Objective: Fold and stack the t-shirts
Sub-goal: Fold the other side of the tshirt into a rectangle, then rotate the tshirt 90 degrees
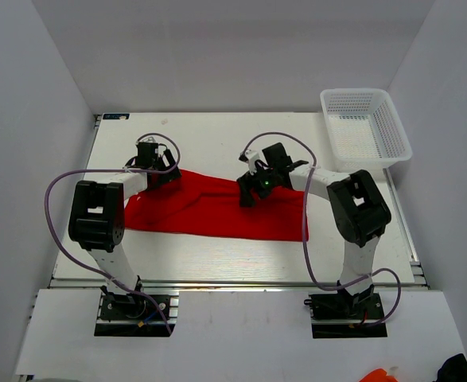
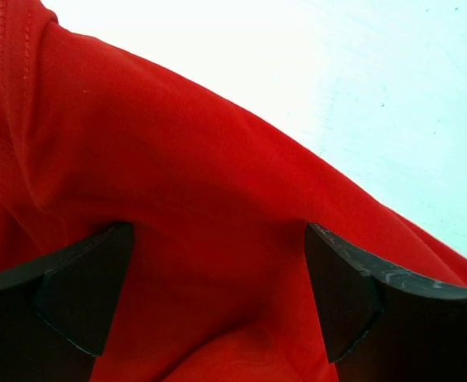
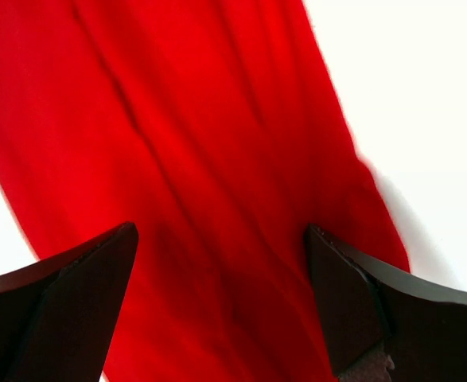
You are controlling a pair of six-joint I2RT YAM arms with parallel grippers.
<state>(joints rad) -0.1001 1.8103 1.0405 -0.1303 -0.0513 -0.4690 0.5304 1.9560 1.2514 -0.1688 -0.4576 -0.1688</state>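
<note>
A white worktop (image 1: 217, 139) is seen from above, with two robot arms fixed at its near edge. A bright red t-shirt (image 1: 217, 213) is laid across the middle of the worktop as a long, creased band. It runs from beside the left arm to a point in front of the right arm. No print can be seen on the cloth.

The left end effector (image 1: 161, 177) is held over the upper left end of the t-shirt. In the left wrist view its two dark fingers (image 2: 82, 294) are spread wide apart, with red cloth below and between them and nothing clamped. A stitched seam is visible at the top left of that view, and bare worktop is seen beyond the cloth's edge.

The right end effector (image 1: 247, 195) is placed over the upper edge of the t-shirt near its middle. In the right wrist view its fingers (image 3: 352, 302) are likewise set wide apart above folds of red cloth, and nothing is gripped. Whether either end effector touches the cloth cannot be told.

A white mesh basket (image 1: 366, 127) is set at the far right corner, well apart from the t-shirt.
</note>
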